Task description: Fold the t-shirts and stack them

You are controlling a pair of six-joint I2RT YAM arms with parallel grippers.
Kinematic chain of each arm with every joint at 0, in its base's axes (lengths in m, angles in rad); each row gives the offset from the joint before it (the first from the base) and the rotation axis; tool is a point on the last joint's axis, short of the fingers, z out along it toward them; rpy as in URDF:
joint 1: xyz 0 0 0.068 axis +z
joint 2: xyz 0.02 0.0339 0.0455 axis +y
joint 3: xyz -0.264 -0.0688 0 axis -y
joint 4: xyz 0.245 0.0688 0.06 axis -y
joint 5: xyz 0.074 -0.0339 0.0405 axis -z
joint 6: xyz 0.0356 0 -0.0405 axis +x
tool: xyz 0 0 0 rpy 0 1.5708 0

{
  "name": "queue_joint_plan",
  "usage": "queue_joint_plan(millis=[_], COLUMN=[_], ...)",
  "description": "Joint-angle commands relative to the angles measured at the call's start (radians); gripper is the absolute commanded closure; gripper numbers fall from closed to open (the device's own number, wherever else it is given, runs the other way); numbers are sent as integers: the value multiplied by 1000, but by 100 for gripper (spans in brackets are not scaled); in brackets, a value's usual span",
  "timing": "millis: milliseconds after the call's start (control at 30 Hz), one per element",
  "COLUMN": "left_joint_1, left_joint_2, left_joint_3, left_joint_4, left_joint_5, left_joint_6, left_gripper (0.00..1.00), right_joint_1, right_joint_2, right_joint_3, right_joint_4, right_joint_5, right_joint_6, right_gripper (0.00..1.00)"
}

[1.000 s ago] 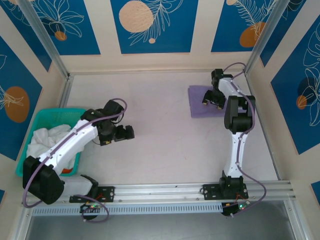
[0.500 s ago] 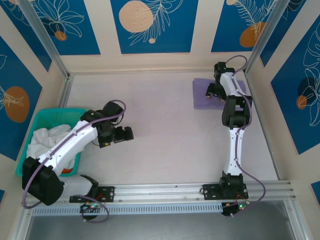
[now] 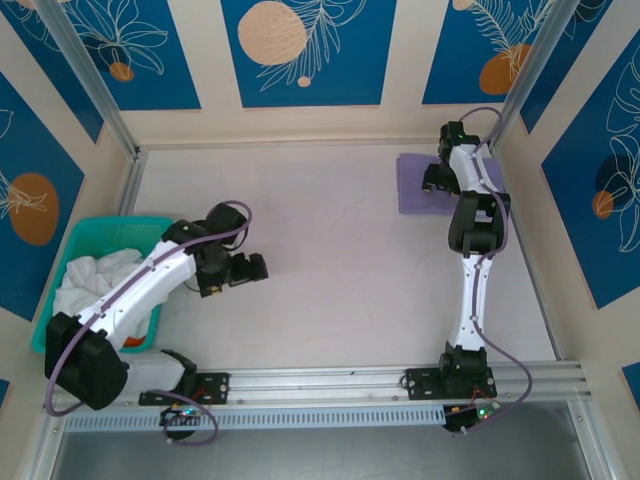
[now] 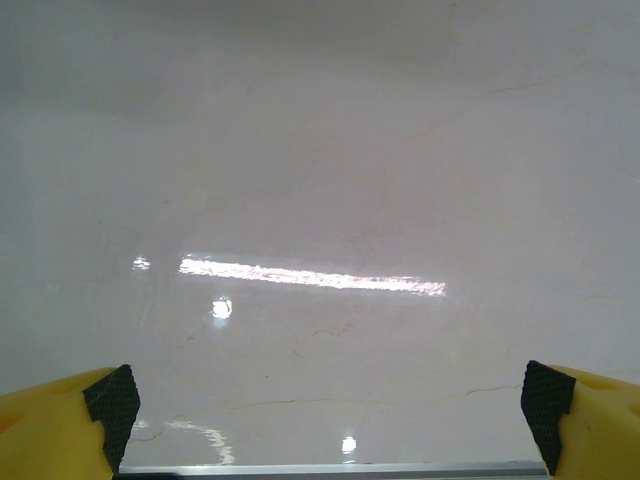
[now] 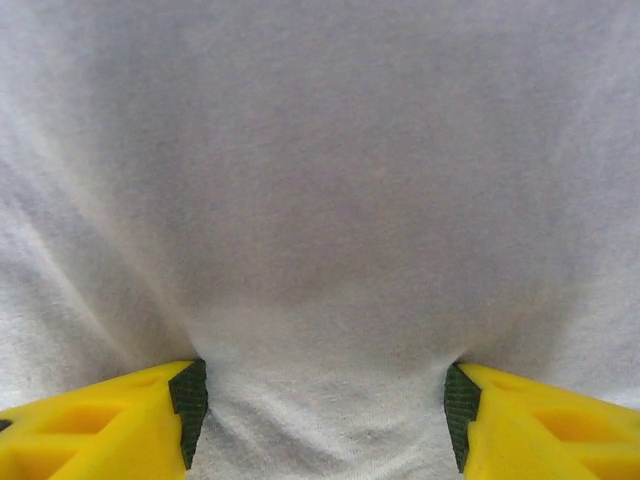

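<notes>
Right jaws: spread wide, nothing grasped. Both black pads [image 5: 187, 405] press down into the cloth, which puckers in small creases at each tip and lies smooth between them.

Folded lavender-purple fabric t-shirt [image 3: 412, 192]: flat rectangle directly beneath the right jaws, at the far right corner of the pale glossy counter [image 3: 330, 250]. The right arm [image 3: 470, 225] stretches out long from its base to reach it.

Left jaws: released, wide apart, yellow fingers [image 4: 50, 425] at the two lower corners of the wrist view. Bare counter beneath and ahead of them, with glare streaks on it.

Crumpled white fabric t-shirts [image 3: 92, 278]: heaped in a teal rectangular plastic basket [image 3: 110, 222], well apart from the left jaws, behind them beside the left arm [image 3: 140, 290], at the counter's left edge.
</notes>
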Motion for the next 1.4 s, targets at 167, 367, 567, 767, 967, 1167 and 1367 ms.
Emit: queue_joint_plan(millis=[167, 367, 567, 767, 967, 1167, 1367], left_joint_1=[-48, -68, -72, 24, 106, 271, 321], left_joint_2=[12, -33, -230, -372, -408, -282, -140], left_joint_3=[137, 238, 65, -175, -387, -490, -507], left_joint_4=[17, 106, 544, 683, 781, 993, 1138], left_joint_5=[-40, -245, -550, -667, -439, -271, -282], left_joint_6=[-14, 76, 331, 474, 653, 668, 753], left_gripper=[0, 0, 0, 0, 0, 0, 0], right_joint_1=[44, 66, 113, 245, 389, 338, 255], right_joint_2=[-178, -474, -1032, -1357, -1492, -1678, -1652], right_joint_3=[-43, -247, -999, -1595, -1779, -1873, -1924], right_joint_4=[30, 142, 722, 1195, 1033, 1004, 1017], right_joint_5=[17, 15, -96, -18, 164, 30, 88], right_joint_6=[-10, 85, 234, 189, 150, 50, 33], right_gripper=[30, 28, 5, 0, 1, 1, 1])
